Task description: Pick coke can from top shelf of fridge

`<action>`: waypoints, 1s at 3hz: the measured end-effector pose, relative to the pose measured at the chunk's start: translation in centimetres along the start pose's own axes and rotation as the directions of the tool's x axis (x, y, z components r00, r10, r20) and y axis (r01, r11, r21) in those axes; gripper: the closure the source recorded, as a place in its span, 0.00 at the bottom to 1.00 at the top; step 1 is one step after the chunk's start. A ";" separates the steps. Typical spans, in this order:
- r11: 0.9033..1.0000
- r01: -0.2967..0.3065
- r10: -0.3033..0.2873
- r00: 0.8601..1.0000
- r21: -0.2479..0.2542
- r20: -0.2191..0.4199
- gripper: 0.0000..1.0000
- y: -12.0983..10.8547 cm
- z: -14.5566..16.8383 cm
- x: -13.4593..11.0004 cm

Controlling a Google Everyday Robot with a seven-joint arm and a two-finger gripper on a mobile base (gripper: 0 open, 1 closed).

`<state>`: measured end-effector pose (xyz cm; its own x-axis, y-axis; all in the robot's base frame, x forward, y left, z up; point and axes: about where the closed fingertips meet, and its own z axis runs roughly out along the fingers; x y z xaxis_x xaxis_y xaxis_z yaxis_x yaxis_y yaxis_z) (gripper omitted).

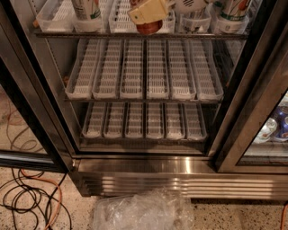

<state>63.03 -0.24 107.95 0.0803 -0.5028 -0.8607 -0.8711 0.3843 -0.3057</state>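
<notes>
The fridge (148,167) stands open, with a steel base and wire racks of white trays. The top shelf (54,34) runs along the top edge of the view. My gripper (148,12) is at the top centre, and its cream finger (145,11) lies across the coke can (149,28). Only the can's red lower part shows, hanging in front of the shelf's front bar. The gripper is shut on it. Most of the rest of the arm is out of view.
White-and-green cans (86,8) (235,9) stand left and right of the gripper. Two lower racks (144,72) hold only white trays. Dark door frames (27,103) (252,112) flank the opening. A clear plastic bag (139,210) and cables (31,202) lie on the floor.
</notes>
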 end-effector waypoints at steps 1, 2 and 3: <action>1.000 0.000 0.000 1.000 0.000 0.000 1.00 0.2 -0.1 -0.2; 0.997 -0.065 0.069 0.992 0.041 -0.110 1.00 1.8 -3.8 2.5; 0.989 -0.136 0.146 0.968 0.064 -0.205 1.00 4.1 -6.2 4.9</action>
<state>56.83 -5.91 105.05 -0.1485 -0.5891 -0.7943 -0.8414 0.4973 -0.2115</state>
